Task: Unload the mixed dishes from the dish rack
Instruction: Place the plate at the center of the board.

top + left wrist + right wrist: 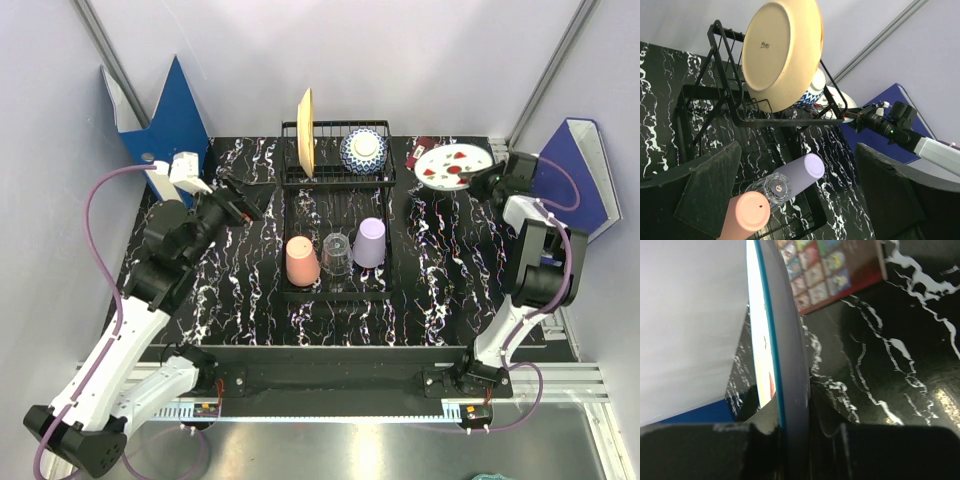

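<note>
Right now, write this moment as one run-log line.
right gripper: shut on white plate, outside dish rack | left gripper: open, beside rack | rack: cream plate, bowl, three cups

Lab test cell: white panel walls (pixel 400 60), aluminium rail (pixel 575 377), marbled tabletop (pixel 240 290).

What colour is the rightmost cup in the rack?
Lavender; that cup shows best in the top external view.

bowl (pixel 809 94) mostly hid by cream plate (pixel 782 50), palette (pixel 835 270) cut off @ top edge, white plate (pixel 787 350) blurry
</note>
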Tool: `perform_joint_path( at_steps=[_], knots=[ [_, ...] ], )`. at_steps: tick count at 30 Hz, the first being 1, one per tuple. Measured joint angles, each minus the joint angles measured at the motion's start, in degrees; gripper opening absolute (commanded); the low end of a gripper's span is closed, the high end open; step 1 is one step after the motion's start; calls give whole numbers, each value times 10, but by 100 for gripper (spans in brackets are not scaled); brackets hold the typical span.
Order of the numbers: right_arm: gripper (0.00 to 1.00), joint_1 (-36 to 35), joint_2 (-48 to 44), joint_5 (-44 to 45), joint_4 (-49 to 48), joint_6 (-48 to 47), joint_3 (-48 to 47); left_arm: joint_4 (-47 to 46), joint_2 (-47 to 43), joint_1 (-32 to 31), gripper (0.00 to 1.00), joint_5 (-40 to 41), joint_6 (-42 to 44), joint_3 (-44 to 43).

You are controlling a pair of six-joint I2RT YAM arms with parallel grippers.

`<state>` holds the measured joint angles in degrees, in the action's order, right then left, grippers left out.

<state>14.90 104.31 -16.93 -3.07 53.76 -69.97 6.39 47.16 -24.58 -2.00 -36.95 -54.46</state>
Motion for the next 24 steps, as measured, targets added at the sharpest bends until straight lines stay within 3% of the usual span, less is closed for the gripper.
perform_joint_path(
  at_steps=[12,24],
  knots=[
    [0,0,88,-15,-19,-28,1,1,27,0,99,-1,-1,7],
    [36,0,113,-35,-56,-34,-2,5,40,0,99,-2,-4,7]
  ],
)
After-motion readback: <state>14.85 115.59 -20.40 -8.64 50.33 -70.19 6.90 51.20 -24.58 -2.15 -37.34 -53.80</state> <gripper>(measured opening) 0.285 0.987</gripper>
